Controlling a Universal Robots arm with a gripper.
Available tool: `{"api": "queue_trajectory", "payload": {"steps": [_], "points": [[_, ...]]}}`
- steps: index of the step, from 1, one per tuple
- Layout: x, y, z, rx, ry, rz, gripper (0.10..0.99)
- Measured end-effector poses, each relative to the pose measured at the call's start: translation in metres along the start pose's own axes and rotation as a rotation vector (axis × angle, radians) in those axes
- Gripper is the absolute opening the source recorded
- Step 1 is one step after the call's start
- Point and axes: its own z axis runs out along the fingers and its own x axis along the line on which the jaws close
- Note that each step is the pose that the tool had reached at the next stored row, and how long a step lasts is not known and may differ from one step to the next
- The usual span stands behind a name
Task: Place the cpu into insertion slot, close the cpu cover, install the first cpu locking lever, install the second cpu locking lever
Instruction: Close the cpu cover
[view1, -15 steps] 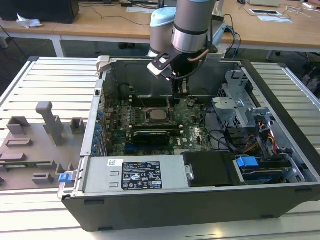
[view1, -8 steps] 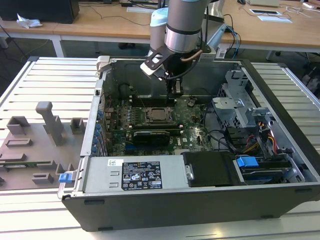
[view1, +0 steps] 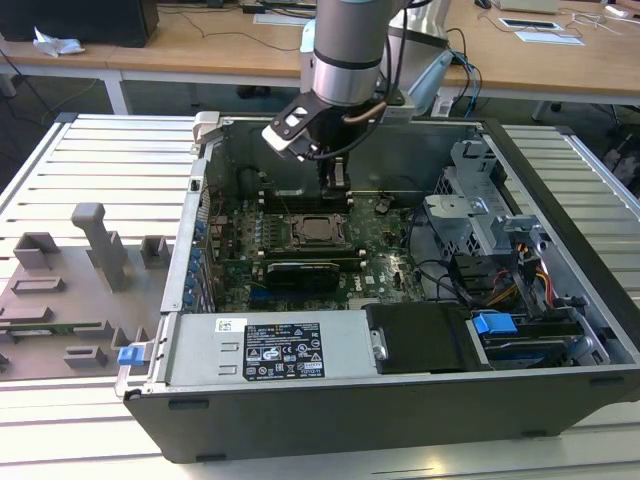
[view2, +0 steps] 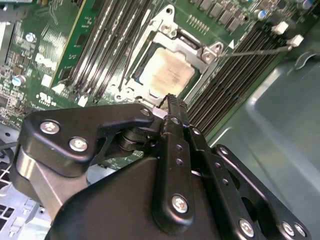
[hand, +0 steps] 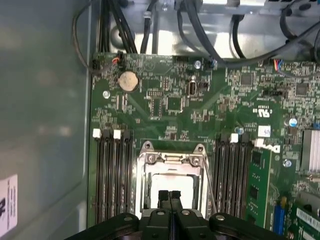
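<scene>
The cpu (view2: 167, 75) lies flat in the insertion slot (view1: 318, 232) on the green motherboard, its pale metal top showing through the window of the cpu cover (view2: 172, 31). The cover's metal frame lies down around the chip. One thin wire locking lever (view2: 255, 50) sticks out sideways over the black memory slots. Another thin lever (hand: 209, 182) runs along the socket's side. My gripper (hand: 170, 194) hangs just above the socket's edge, shut with its black fingers pressed together and nothing between them. In the exterior view the gripper (view1: 337, 185) is inside the open case, above the socket.
Long black memory slots (hand: 112, 175) flank the socket on both sides. The case's grey wall (view2: 280, 125) stands close beside the gripper. Drive cages and cables (view1: 500, 260) fill the exterior view's right part of the case. A grey fixture (view1: 90, 260) sits on the table outside the case.
</scene>
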Motion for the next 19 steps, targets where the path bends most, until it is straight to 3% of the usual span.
{"api": "queue_trajectory", "payload": {"steps": [12, 13, 17, 19], "points": [[0.0009, -0.0193, 0.0034, 0.000, 0.0001, 0.000, 0.106], [0.0010, -0.0226, 0.0048, 0.000, 0.0002, 0.000, 0.106], [0.0009, -0.0245, 0.0123, 0.000, 0.0001, 0.000, 0.106], [0.0007, -0.0246, 0.0200, 0.000, 0.0001, 0.000, 0.106]]}}
